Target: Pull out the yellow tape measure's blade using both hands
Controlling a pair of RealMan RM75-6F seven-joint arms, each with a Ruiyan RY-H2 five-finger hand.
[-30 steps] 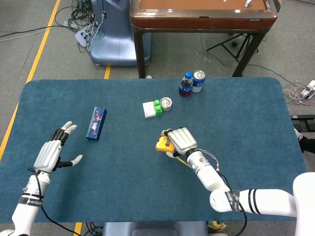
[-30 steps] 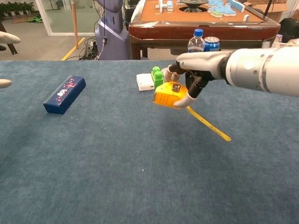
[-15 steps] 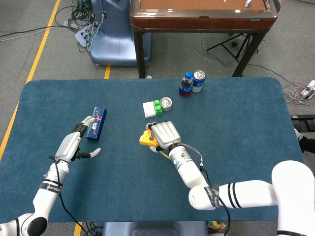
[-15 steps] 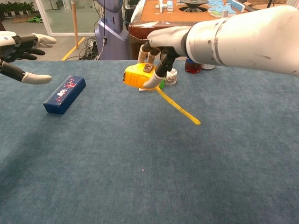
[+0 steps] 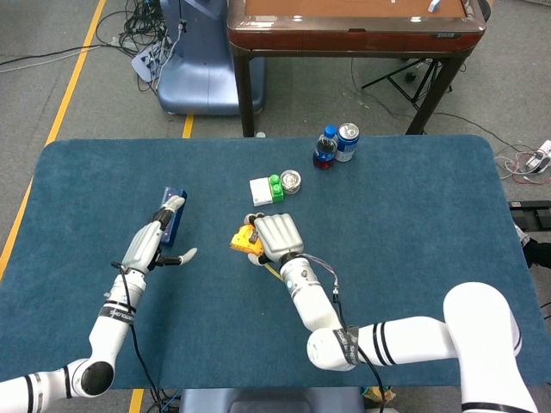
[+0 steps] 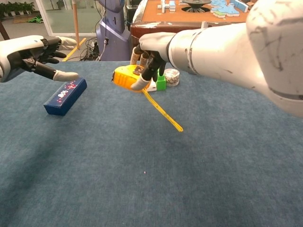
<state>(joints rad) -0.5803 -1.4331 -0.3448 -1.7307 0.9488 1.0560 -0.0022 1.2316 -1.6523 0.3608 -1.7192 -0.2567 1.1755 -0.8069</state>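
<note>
My right hand (image 5: pixel 274 236) (image 6: pixel 149 49) grips the yellow tape measure (image 5: pixel 243 241) (image 6: pixel 125 77) and holds it above the table, left of centre. A short length of yellow blade (image 6: pixel 162 111) hangs out of the case, slanting down to the right with its tip free. My left hand (image 5: pixel 156 242) (image 6: pixel 34 56) is open with fingers spread, well to the left of the tape measure and just above the blue box. It touches nothing.
A dark blue box (image 5: pixel 175 216) (image 6: pixel 66 96) lies under my left hand. Behind the tape measure sit a white block (image 5: pixel 261 191), a green block (image 5: pixel 275 187) and a small tin (image 5: pixel 291 181). A bottle (image 5: pixel 325 147) and a can (image 5: pixel 347 142) stand near the far edge.
My right hand has carried the tape measure leftwards, the blade trailing with it. My left hand has moved right and forward toward it, now over the blue box.
</note>
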